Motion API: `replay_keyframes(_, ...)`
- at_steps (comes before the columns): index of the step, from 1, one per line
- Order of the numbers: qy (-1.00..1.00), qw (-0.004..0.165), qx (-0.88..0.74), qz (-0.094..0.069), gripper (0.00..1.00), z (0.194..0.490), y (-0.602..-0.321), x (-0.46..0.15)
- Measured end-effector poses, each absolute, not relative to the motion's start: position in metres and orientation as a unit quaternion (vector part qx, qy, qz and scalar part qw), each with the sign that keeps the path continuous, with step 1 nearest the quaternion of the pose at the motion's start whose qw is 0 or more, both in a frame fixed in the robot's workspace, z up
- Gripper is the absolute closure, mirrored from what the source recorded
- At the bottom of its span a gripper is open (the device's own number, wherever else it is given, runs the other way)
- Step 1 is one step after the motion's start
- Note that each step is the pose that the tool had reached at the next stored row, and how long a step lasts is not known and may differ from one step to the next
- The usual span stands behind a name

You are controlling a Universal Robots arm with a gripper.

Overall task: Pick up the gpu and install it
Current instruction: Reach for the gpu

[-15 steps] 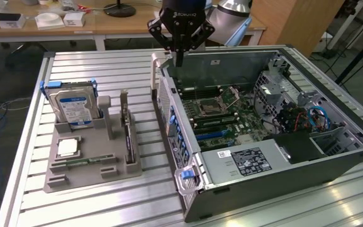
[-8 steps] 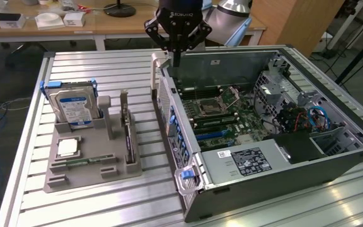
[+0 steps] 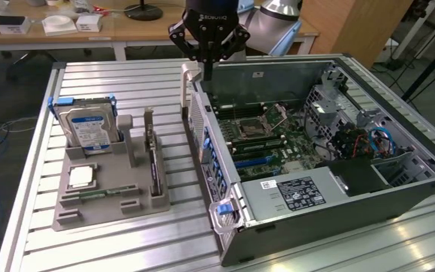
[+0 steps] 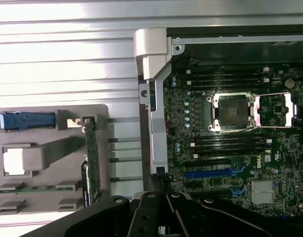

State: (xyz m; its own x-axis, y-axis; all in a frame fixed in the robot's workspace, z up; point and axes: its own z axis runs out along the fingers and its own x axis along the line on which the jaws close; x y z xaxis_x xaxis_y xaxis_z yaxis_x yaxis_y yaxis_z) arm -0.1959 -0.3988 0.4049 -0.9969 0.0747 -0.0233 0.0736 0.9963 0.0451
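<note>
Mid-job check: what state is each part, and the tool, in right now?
tool: shut, holding nothing, above the computer case edge.
gpu: standing on edge in the gray holder, not picked up.
hard drive: upright in the holder.
processor chip: lying flat in the holder.
memory stick: standing on its long edge in the holder.
computer case: on its side, open, motherboard exposed.

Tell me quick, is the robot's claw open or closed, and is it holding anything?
Gripper: closed, with nothing seen in it. The gpu stands in the grey holder.
</note>
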Motion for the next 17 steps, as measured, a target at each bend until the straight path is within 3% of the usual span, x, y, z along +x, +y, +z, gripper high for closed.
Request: replay_keyframes(17, 0.999, 0.013, 0.037, 0.022, 0.89, 0.405, -0.399, -0.209)
